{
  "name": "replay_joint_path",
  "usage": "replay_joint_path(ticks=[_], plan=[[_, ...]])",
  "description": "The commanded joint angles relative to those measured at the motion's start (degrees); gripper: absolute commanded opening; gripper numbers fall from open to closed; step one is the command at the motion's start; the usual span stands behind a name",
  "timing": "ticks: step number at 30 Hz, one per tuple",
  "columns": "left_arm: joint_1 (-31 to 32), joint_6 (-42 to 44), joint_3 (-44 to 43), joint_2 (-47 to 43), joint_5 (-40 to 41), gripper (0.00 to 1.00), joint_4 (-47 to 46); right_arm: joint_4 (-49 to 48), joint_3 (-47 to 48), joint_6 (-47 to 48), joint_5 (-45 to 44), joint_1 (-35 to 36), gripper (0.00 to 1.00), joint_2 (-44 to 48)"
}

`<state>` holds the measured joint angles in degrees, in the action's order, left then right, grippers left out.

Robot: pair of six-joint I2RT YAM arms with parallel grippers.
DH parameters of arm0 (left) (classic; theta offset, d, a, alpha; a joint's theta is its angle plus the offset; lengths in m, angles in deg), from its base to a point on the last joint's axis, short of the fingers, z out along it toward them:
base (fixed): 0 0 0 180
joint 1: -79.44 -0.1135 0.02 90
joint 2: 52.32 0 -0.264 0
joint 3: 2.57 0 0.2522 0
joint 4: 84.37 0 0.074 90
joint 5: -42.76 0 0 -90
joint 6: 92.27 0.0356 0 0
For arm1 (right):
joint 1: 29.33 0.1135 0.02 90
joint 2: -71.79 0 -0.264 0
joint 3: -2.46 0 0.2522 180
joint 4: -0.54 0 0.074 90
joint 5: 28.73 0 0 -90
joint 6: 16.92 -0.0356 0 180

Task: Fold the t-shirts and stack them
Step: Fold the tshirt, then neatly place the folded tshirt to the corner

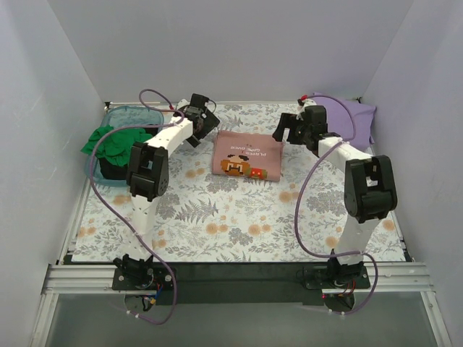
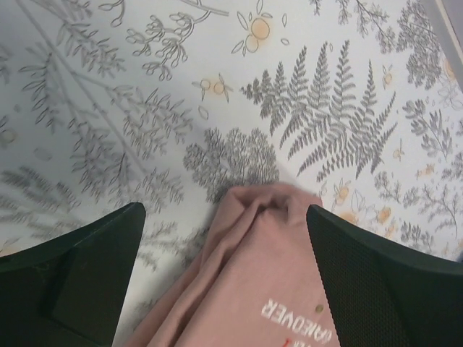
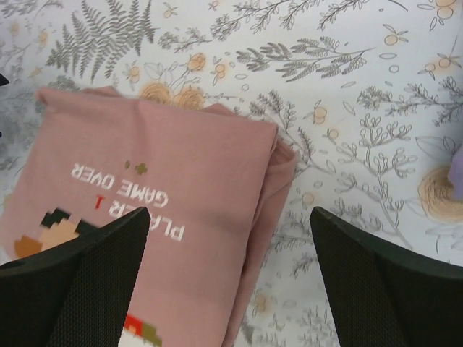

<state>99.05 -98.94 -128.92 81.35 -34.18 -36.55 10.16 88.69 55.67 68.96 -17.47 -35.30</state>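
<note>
Salmon-pink first: looking down on a dusty salmon-pink cloth t-shirt [image 1: 247, 157], lying folded into a flat rectangle at upper centre of the overhead view, on the floral-printed table cover [image 1: 239, 217]. Judging this one folded but not yet stacked, sitting well apart from a lavender purple cloth shirt [image 1: 354, 119] lying squared-off at upper right. Waiting at upper left: bright green cloth shirts [image 1: 116, 141] bunching over black cloth [image 1: 108, 170] inside a translucent teal plastic tub [image 1: 134, 112]. Probably sitting near the midpoint of the job.

Running its long axis left to right across the overhead frame, dipping slightly toward the right. Showing the pixel-figure print upside down there, so likely pointing the collar end toward the bottom of the frame.

Finding the left gripper [image 1: 199, 123] by the rectangle's upper-left corner, jaws standing wide apart and clamping nothing, with a rumpled corner showing between them in the wrist view. Finding the right gripper [image 1: 289, 130] by the upper-right corner, jaws likewise spreading wide over the folded edge. Not telling whether either is touching cloth.
</note>
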Motion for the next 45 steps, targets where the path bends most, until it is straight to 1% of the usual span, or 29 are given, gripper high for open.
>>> replay_joint_path(ticks=[1,2,3,4,6,7,8,9,10,11,12,13,14,17,18,20,22,26,34,37,38,40,41,43,45], plan=[[0.2,3.4,3.9,-13.4,0.2,0.94,2.1,-0.5,-3.6,0.3,1.4,-0.1,0.98,8.6],[0.2,3.5,6.4,-15.8,0.0,0.94,2.0,-0.5,-4.8,0.3,1.3,0.0,0.98,11.3],[0.2,3.8,11.2,-18.0,0.0,0.95,1.4,-0.5,-7.1,0.4,1.2,0.0,0.98,12.5],[0.2,3.4,14.2,-23.0,0.2,0.95,1.4,-0.4,-8.1,0.4,1.1,0.0,0.98,13.7],[0.3,3.5,20.5,-28.2,-0.5,0.95,-0.5,-0.3,-10.1,0.7,1.6,-0.1,0.98,16.4],[0.3,3.4,27.4,-31.3,-1.1,0.95,-1.2,0.1,-11.5,0.7,1.5,0.1,0.98,17.0],[0.5,3.3,30.6,-36.7,-1.5,0.95,-2.6,0.6,-12.1,0.7,1.5,0.0,0.98,17.8],[0.8,3.1,34.5,-39.9,-1.5,0.95,-3.3,0.8,-12.7,0.8,0.9,0.1,0.98,18.0],[0.9,2.8,40.6,-42.7,-1.5,0.95,-3.8,1.2,-13.5,0.4,0.7,0.0,0.98,17.7],[1.0,1.8,43.7,-48.3,-1.0,0.95,-3.9,1.4,-13.6,0.4,0.7,0.0,0.98,17.4],[1.1,1.4,46.3,-50.8,-0.8,0.95,-4.1,1.5,-13.6,0.3,1.4,0.1,0.98,16.9],[1.3,1.3,51.2,-53.1,-0.9,0.95,-4.5,1.6,-13.1,0.1,1.5,0.2,0.98,15.5],[1.4,1.3,53.0,-57.9,-0.9,0.95,-4.8,2.0,-12.6,0.2,1.6,0.3,0.98,14.7],[1.6,1.1,58.6,-63.5,-0.8,0.95,-3.5,3.2,-10.1,0.0,1.2,1.2,0.97,10.8],[1.6,1.2,59.8,-66.6,-0.7,0.95,-3.1,3.3,-9.5,-0.2,0.8,1.9,0.96,9.8],[1.6,1.0,61.3,-68.9,-0.6,0.95,-1.8,4.0,-7.4,-0.3,-0.4,2.8,0.95,6.6],[1.6,0.1,62.9,-71.3,-0.3,0.96,-0.7,5.6,-5.9,0.0,-3.5,4.1,0.94,3.4],[1.6,-3.2,64.9,-73.7,2.0,0.96,2.8,7.5,-3.7,-1.1,-7.1,5.6,0.88,-0.7],[1.6,-3.4,64.7,-75.1,1.8,0.96,3.0,9.5,-0.8,-0.4,-6.2,7.7,0.75,-6.8],[1.6,-3.3,64.6,-75.0,1.7,0.96,3.4,9.9,0.0,0.3,-5.2,8.7,0.62,-8.7],[1.6,-3.4,64.5,-74.9,1.9,0.96,3.7,10.1,0.8,0.6,-5.1,9.1,0.52,-8.9],[1.6,-3.6,64.3,-74.9,3.0,0.96,4.3,10.2,1.4,1.3,-6.2,10.2,0.37,-9.4],[1.6,-3.6,64.3,-75.0,3.4,0.96,4.5,10.3,2.1,1.7,-6.9,10.6,0.26,-9.5],[1.6,-3.7,64.3,-75.0,3.7,0.96,4.9,10.3,2.7,2.4,-9.8,11.2,0.15,-9.0],[1.6,-3.8,64.3,-75.1,4.5,0.97,5.2,10.6,4.0,3.7,-12.3,11.2,0.10,-8.6]])
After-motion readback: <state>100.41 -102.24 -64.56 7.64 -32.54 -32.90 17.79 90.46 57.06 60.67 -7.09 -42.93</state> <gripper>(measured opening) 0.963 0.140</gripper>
